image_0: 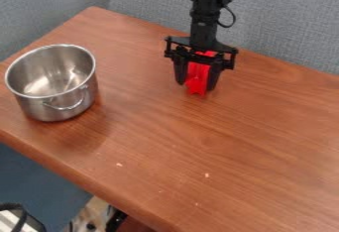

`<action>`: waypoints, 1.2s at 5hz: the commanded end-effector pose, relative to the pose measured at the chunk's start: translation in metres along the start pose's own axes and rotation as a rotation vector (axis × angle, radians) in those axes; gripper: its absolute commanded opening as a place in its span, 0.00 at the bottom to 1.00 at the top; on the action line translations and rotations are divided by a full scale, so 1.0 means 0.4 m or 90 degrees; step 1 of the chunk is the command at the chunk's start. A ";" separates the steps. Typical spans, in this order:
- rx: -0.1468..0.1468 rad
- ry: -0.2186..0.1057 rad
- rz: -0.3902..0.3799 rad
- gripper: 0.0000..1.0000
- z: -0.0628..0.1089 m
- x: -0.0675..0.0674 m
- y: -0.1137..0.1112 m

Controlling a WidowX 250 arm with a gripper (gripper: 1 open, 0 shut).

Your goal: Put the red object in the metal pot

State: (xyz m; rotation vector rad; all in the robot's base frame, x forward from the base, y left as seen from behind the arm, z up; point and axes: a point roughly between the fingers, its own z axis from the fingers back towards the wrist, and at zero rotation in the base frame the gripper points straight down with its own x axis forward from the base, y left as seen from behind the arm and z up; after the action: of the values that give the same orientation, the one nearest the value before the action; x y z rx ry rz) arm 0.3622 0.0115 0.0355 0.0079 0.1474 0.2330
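- Gripper pointing straight down near the back edge of the wooden table, black fingers either side of the red object.
- Clenched on the red object, judging by the narrow gap and the block filling it; block upright, lower end at or just above the tabletop, contact too fine to tell.
- Upright hold likely chosen for a clean lift and a drop end-first.
- Metal pot at the left edge, well apart from the block, mouth open and empty, ready to receive.
- Lift and carry leftward not yet begun.
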 end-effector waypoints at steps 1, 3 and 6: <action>-0.003 -0.011 0.022 0.00 0.014 0.012 0.032; -0.004 -0.011 0.027 0.00 0.016 0.013 0.034; -0.004 -0.010 0.036 0.00 0.024 0.013 0.037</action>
State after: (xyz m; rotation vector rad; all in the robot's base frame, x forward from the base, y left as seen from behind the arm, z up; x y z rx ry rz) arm 0.3611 0.0187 0.0365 0.0085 0.1583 0.2696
